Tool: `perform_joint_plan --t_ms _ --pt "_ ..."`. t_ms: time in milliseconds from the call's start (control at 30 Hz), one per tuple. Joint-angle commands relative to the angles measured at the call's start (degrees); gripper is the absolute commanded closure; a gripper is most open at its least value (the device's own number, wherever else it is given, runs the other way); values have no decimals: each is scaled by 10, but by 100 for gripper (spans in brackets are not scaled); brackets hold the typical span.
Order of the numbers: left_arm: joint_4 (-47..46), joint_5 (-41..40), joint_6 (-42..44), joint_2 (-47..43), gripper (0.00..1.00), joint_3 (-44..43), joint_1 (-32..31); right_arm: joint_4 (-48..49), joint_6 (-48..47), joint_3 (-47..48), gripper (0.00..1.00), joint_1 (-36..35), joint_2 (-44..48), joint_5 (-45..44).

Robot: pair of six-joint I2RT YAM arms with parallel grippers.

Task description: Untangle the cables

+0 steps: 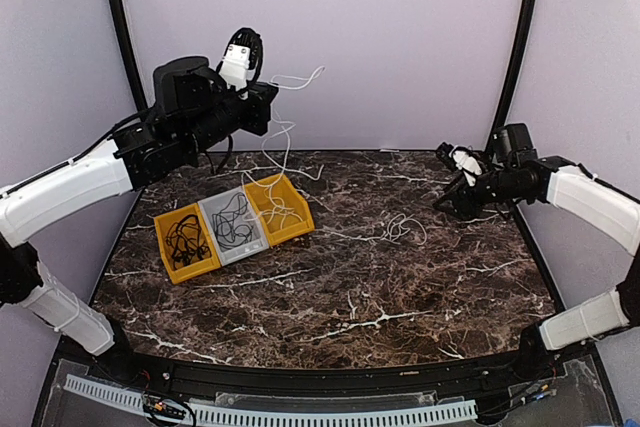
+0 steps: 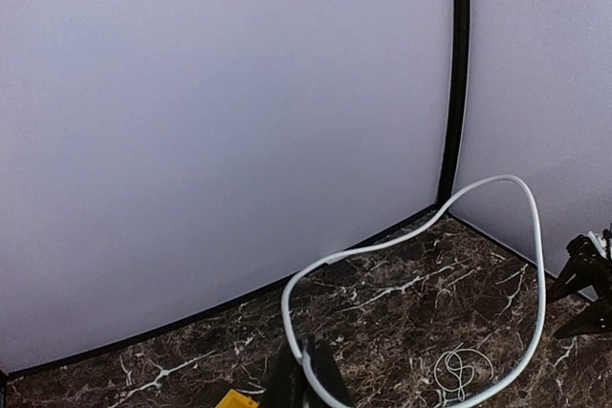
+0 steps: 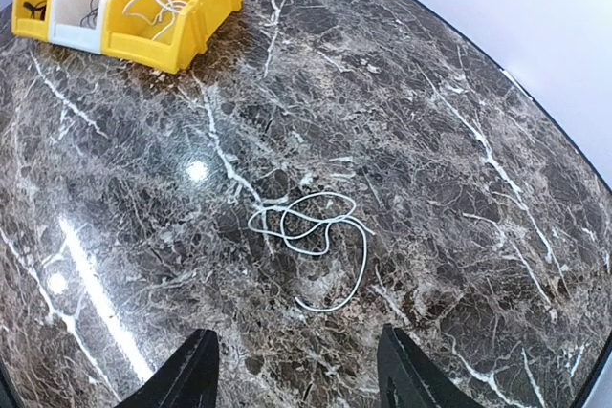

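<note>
**Sorting under way:** The left gripper (image 2: 306, 381), raised high over the far-left of the marble table (image 1: 400, 297), was clamped on a white cable (image 2: 542, 284). The cable arched out in a wide loop and trailed down toward the right-hand yellow bin (image 1: 290, 234), where other white strands (image 1: 280, 209) lay. The right gripper (image 3: 298, 375) hovered low at the table's right side, fingers apart and holding nothing. A small white coil (image 3: 304, 232) lay on the tabletop just ahead of it, well apart from the bins. Black cables (image 1: 185, 237) sat in the left yellow bin (image 1: 195, 272), and a dark cord (image 1: 235, 219) in the grey bin (image 1: 245, 252) between the two. The step in hand looked to be putting the white cable into the right-hand yellow bin. The next move would likely call for lowering it into the bin and letting go. The right arm would then be free to take the coil.
</note>
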State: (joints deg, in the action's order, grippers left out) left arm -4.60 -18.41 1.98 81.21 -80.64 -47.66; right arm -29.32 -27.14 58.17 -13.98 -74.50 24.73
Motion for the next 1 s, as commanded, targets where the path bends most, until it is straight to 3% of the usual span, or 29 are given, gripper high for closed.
perform_joint_plan --t_ms 0,500,967 --pt "-15 78 -43 21 100 26 43 70 -21 -88 40 -1 55 30" --pt "-87 138 -91 102 100 101 136 80 -47 -122 39 -1 42 21" --pt "-28 105 -97 187 100 111 160 78 -55 -125 39 -1 26 24"
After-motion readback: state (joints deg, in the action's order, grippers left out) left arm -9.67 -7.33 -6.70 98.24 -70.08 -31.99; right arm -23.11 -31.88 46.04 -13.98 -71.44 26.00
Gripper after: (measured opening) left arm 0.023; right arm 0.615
